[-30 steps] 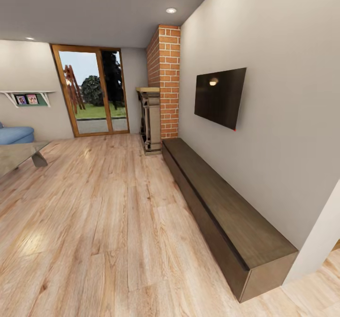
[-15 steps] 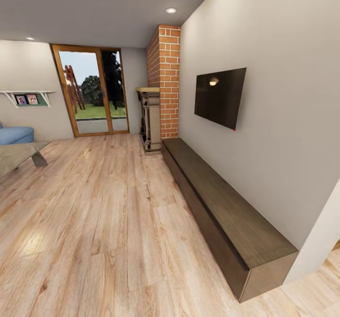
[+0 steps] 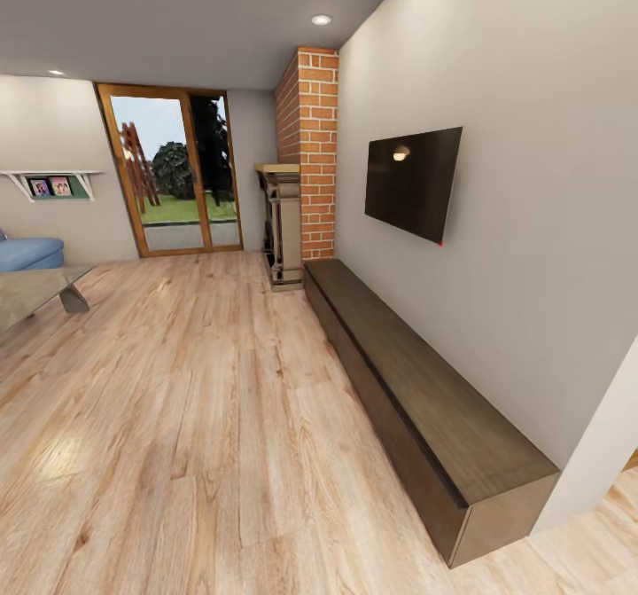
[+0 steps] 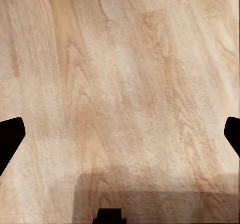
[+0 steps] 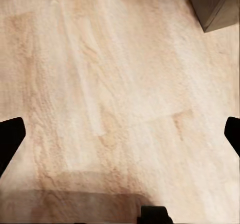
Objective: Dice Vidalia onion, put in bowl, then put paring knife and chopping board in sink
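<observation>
A living room with pale wood floor (image 3: 204,418): a dark low bench (image 3: 425,409) runs toward 1 o'clock under a wall television (image 3: 414,183), glass doors (image 3: 173,169) at 11 o'clock. Both the left gripper (image 4: 120,134) and right gripper (image 5: 120,134) hang spread wide, empty, over bare floor. Onion and sink lie elsewhere; best to turn the base toward the kitchen, clear of the bench.

The blue sofa (image 3: 29,253) is cut off by the head view's left edge, as is the low table (image 3: 35,292) before it. The framed pictures (image 3: 50,187) on the wall shelf are too small to read. In each wrist view the fingertips (image 4: 10,136) (image 5: 10,138) are clipped at the sides, and in the right one a dark corner, perhaps the long cabinet (image 5: 215,3), is cropped.
</observation>
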